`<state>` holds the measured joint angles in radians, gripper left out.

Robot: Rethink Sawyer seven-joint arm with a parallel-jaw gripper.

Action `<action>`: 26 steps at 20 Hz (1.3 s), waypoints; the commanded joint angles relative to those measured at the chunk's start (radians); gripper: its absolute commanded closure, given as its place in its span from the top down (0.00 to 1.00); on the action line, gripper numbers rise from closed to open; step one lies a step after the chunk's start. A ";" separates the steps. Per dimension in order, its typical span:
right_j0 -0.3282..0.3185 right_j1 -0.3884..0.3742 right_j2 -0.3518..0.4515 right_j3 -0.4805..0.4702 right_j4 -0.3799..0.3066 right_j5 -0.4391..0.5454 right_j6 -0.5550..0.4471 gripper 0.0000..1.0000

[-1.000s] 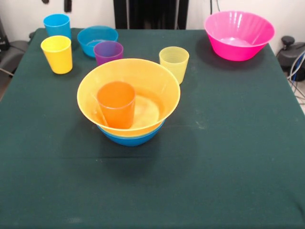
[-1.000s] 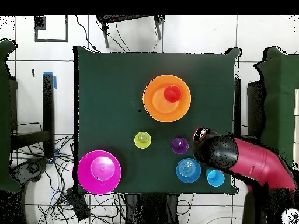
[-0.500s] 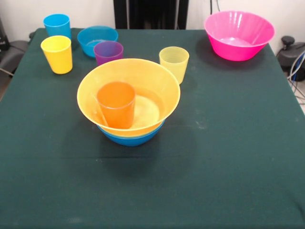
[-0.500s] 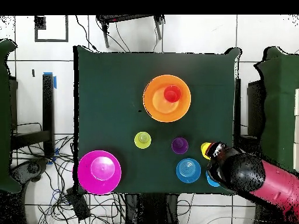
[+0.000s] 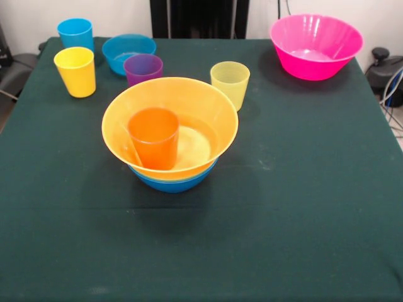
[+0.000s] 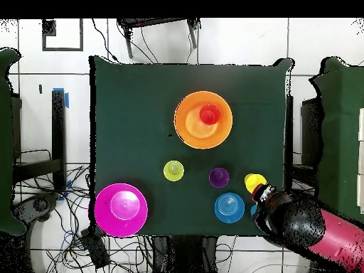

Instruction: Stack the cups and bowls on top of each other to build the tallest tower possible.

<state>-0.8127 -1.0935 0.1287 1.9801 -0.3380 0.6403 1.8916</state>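
Note:
The tower stands mid-table: a medium blue bowl (image 5: 173,182) as base, the large orange-yellow bowl (image 5: 189,100) (image 6: 186,124) nested in it, and the orange cup (image 5: 153,137) (image 6: 210,114) upright inside. The blue cup (image 5: 74,33), yellow cup (image 5: 75,71) (image 6: 254,182), purple cup (image 5: 143,68) (image 6: 219,177) and pale yellow-green cup (image 5: 230,83) (image 6: 173,170) stand apart. A small blue bowl (image 5: 128,53) (image 6: 229,207) and the pink bowl (image 5: 316,46) (image 6: 121,209) sit near the robot's side. No green bowl shows. The gripper (image 6: 261,192) shows only overhead, beside the yellow cup, holding nothing visible.
The red and black arm (image 6: 313,231) lies over the table's corner on the robot's side and covers the blue cup in the overhead view. Cables and stands surround the table (image 6: 128,106).
The arm has drawn back toward the robot's corner of the table, uncovering the yellow cup overhead. The gripper tips have left the top edge of the front view. Cups and bowls have not moved.

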 commanded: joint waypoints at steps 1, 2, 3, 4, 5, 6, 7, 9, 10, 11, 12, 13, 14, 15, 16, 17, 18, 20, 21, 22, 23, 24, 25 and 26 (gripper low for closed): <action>0.017 0.150 0.102 0.070 -0.178 -0.161 -0.135 1.00; 0.021 0.159 0.099 0.068 -0.189 -0.172 -0.120 1.00; 0.032 0.172 0.087 0.065 -0.203 -0.189 -0.092 1.00; 0.037 0.177 0.082 0.062 -0.213 -0.198 -0.077 1.00; 0.043 0.185 0.075 0.062 -0.223 -0.216 -0.058 1.00; 0.047 0.190 0.070 0.061 -0.231 -0.228 -0.048 1.00; 0.051 0.195 0.066 0.060 -0.240 -0.239 -0.037 1.00; 0.057 0.199 0.059 0.059 -0.247 -0.248 -0.021 1.00; 0.058 0.200 0.059 0.059 -0.249 -0.250 -0.021 1.00; 0.058 0.201 0.059 0.058 -0.251 -0.251 -0.020 1.00; 0.060 0.203 0.058 0.057 -0.254 -0.256 -0.017 1.00; 0.068 0.207 0.048 0.050 -0.263 -0.265 -0.007 1.00; 0.072 0.209 0.043 0.048 -0.270 -0.272 -0.002 1.00; 0.075 0.210 0.037 0.047 -0.276 -0.278 0.002 1.00; 0.078 0.212 0.035 0.045 -0.279 -0.283 0.005 1.00; 0.081 0.215 0.033 0.043 -0.282 -0.289 0.008 1.00; 0.085 0.216 0.031 0.040 -0.286 -0.292 0.010 1.00; 0.097 0.230 0.023 0.029 -0.304 -0.304 0.014 1.00; 0.100 0.238 0.021 0.024 -0.312 -0.312 0.015 1.00; 0.100 0.243 0.018 0.024 -0.318 -0.321 0.017 1.00; 0.102 0.254 0.013 0.019 -0.329 -0.331 0.017 1.00; 0.100 0.261 0.013 0.017 -0.330 -0.327 0.013 1.00; 0.097 0.268 0.014 0.015 -0.331 -0.324 0.010 1.00; 0.102 0.272 0.007 0.012 -0.333 -0.330 0.019 1.00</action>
<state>-0.7507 -0.8927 0.1270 1.9912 -0.5852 0.3646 1.8916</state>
